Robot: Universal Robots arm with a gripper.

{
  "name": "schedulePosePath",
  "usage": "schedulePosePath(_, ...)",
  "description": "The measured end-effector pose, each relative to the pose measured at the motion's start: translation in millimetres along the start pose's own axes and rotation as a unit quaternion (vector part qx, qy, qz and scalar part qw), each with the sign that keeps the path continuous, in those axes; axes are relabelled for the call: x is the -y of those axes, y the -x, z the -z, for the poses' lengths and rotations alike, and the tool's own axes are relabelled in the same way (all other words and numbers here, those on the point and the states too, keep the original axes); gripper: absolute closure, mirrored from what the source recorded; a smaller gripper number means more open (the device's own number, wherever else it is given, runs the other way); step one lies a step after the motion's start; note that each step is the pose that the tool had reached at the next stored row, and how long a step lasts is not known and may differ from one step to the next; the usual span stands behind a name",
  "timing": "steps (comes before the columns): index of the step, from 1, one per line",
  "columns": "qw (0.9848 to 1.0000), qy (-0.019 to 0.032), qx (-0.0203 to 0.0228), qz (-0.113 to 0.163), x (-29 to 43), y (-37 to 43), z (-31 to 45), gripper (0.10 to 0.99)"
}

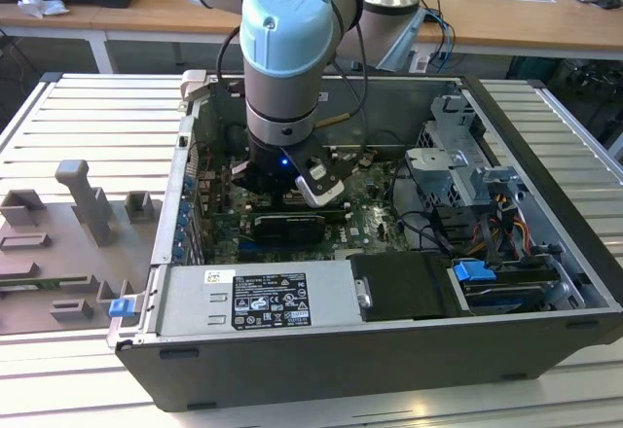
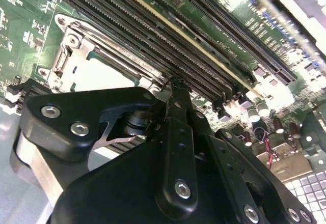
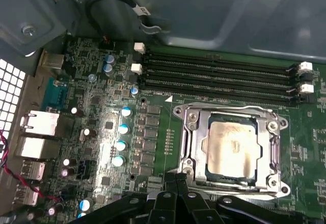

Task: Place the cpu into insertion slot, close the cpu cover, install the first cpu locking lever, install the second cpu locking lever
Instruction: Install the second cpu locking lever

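One cpu (image 3: 233, 147) sits in the slot (image 3: 191, 132) under the closed cover (image 3: 270, 155). Gripper (image 3: 175, 183) jaws are shut. Press each lever fully under its hook.

In the exterior view, the insertion slot is hidden beneath the arm (image 1: 282, 68), and the gripper (image 1: 292, 187) is largely covered by the wrist above it. In the second wrist view, most of the cpu (image 2: 104, 74) and the near part of the cpu cover (image 2: 71, 51) are blocked by the gripper's black linkage (image 2: 153, 168). In the first wrist view, the gripper (image 3: 175, 203) is cut off by the picture's edge, but its fingers are shut.
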State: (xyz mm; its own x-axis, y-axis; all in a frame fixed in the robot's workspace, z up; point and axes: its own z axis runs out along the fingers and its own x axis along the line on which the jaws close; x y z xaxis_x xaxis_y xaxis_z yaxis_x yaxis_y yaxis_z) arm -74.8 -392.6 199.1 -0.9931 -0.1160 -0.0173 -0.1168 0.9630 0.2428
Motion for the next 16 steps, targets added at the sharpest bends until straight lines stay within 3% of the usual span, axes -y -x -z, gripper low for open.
schedulePosePath(2, 1.0000, 0.0036, -0.0001, 0.002, 0.1, -0.7, -1.7, 0.980)
schedulePosePath(7, 1.0000, 0.0042, -0.0003, 0.003, 0.0, -2.3, -1.8, 0.980)
schedulePosePath(11, 1.0000, 0.0049, 0.0001, 0.003, -2.9, -2.1, 9.4, 0.980)
schedulePosePath(16, 1.0000, 0.0048, 0.0001, 0.003, -4.4, -2.1, 15.3, 0.980)
